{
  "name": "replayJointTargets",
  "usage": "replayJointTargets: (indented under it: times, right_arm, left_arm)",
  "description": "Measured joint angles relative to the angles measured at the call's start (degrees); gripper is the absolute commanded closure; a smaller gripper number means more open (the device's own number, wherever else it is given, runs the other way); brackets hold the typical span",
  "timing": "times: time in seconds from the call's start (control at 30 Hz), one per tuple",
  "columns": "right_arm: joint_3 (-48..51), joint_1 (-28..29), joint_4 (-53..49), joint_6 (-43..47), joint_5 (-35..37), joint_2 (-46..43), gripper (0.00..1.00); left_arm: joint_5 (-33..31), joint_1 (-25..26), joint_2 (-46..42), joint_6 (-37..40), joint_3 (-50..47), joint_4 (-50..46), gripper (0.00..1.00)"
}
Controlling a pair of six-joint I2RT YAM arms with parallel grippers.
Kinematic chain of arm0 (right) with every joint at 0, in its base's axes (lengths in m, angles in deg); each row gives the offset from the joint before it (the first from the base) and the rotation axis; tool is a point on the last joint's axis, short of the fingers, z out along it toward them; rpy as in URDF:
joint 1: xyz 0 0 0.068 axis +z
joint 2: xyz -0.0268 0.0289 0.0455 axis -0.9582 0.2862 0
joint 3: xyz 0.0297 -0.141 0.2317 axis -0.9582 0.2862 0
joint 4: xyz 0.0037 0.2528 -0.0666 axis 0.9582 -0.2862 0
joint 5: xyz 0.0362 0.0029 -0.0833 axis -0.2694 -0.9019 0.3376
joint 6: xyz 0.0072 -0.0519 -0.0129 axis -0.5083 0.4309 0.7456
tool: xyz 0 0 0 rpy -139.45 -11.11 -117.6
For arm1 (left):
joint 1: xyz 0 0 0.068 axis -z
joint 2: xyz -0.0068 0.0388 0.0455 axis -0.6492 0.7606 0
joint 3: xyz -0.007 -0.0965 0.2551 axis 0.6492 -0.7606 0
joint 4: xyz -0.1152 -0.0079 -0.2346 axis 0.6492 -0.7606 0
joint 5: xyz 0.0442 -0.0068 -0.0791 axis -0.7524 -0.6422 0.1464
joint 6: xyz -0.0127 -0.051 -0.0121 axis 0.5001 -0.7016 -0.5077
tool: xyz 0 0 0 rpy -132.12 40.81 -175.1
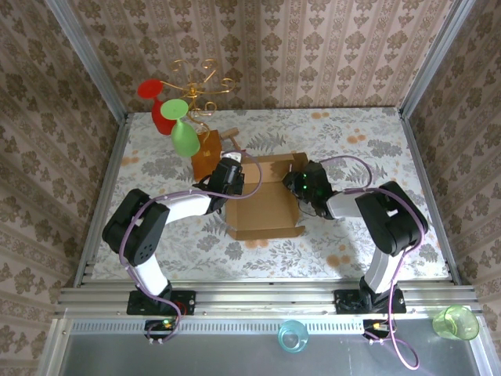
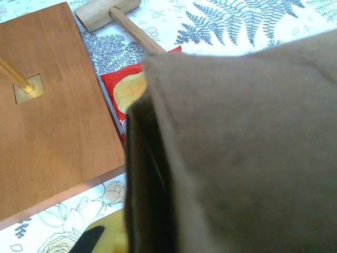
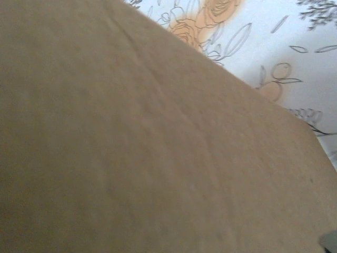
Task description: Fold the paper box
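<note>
Reading the top view left to right: wooden block (image 1: 206,154) with its gold wire stand (image 1: 200,82) sits far-left, just beside the left gripper (image 1: 232,178). That gripper is at the far-left corner of the paper box (image 1: 266,211), against the raised left wall. The left wrist view has cardboard right up at the lens, with the block and a wooden mallet (image 2: 108,13) behind it. Fingers aren't readable there, so I can't tell if the left is clenched or released. The box sits in the middle of the table (image 1: 352,235), between the two arms, with its floor panel flat, far panel raised and near edge toward the bases. Its long axis looks roughly near-to-far, slightly skewed. The right gripper (image 1: 300,182) is at the far-right corner, touching or nearly touching the right wall. The right wrist view has cardboard close up against a strip of floral table, no fingers readable, so I can't tell that state either. Key relation: the box lies inboard of both grippers, each about equally near its own side wall. My read: side walls are mid-fold, and the next move is the right gripper shifting slightly outward and closing while the left arm stays still. Uneven push likely skates the box toward the block.
</note>
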Motion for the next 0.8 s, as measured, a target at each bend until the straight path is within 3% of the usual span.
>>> replayJointTargets:
  times: [0.5, 0.8]
  right_arm:
    - [-2.08, 0.66, -1.2, 2.34, -0.22, 1.31, 0.7]
    - [5.22, 0.7, -5.95, 5.18, 3.56, -12.35, 0.69]
  left_arm:
    - [-0.13, 0.0, 0.11, 0.0, 0.11, 0.15, 1.0]
    - [0.13, 0.02, 0.11, 0.02, 0.11, 0.13, 1.0]
